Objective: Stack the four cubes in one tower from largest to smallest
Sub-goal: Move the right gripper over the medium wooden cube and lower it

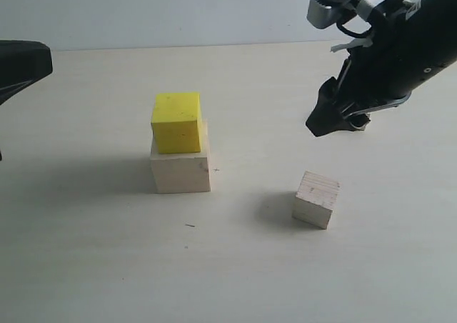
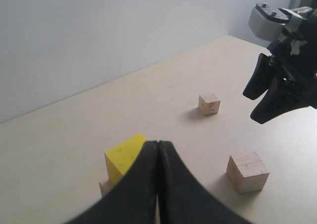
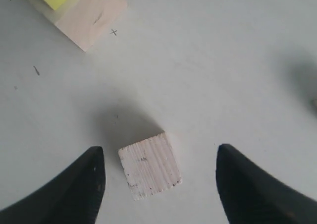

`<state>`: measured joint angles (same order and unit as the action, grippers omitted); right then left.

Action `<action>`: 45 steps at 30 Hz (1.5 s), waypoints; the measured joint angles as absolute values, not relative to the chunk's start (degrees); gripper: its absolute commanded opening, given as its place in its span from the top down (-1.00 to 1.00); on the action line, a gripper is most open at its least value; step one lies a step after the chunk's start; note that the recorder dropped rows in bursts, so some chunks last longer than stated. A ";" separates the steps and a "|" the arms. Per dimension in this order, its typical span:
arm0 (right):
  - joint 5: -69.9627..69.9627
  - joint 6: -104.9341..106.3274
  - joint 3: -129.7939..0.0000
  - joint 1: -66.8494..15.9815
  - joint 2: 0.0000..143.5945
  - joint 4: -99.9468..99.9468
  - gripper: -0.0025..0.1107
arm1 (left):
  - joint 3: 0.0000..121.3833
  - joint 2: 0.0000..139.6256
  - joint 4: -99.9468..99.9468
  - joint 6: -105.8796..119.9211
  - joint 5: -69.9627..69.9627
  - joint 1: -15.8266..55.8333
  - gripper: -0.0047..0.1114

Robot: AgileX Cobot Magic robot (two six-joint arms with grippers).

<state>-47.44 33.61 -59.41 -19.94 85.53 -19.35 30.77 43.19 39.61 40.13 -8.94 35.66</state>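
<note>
Medium pale wooden cube with grain lines (image 3: 149, 165): alone on the pale tabletop (image 1: 107, 266), well apart from the stack. Stack so far is a bright yellow cube (image 1: 176, 121) on a large pale wooden cube (image 1: 181, 167). The small pale wooden cube (image 2: 209, 104) sits farther off.

Right gripper (image 3: 159, 152): hovers above the medium cube, jaws wide, empty. Left gripper (image 2: 158, 149): jaws pressed together, empty.

Step, as judged: pick for the third tier. Next move calls for a descent astride the cube, slight wrist turn to square with its faces, then closing.

Writing: none legible; only a small pencilled cross (image 1: 216, 170) beside the large cube.
</note>
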 measured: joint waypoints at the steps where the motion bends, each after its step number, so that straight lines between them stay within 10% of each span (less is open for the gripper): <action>1: -47.35 34.25 -59.41 -19.94 85.73 -19.35 -0.14 | 30.77 43.19 39.61 40.13 -8.94 35.66 0.92; 45: -50.93 49.21 -59.27 -19.94 99.56 -19.30 -0.20 | 30.77 43.19 39.53 40.13 -10.42 35.66 0.92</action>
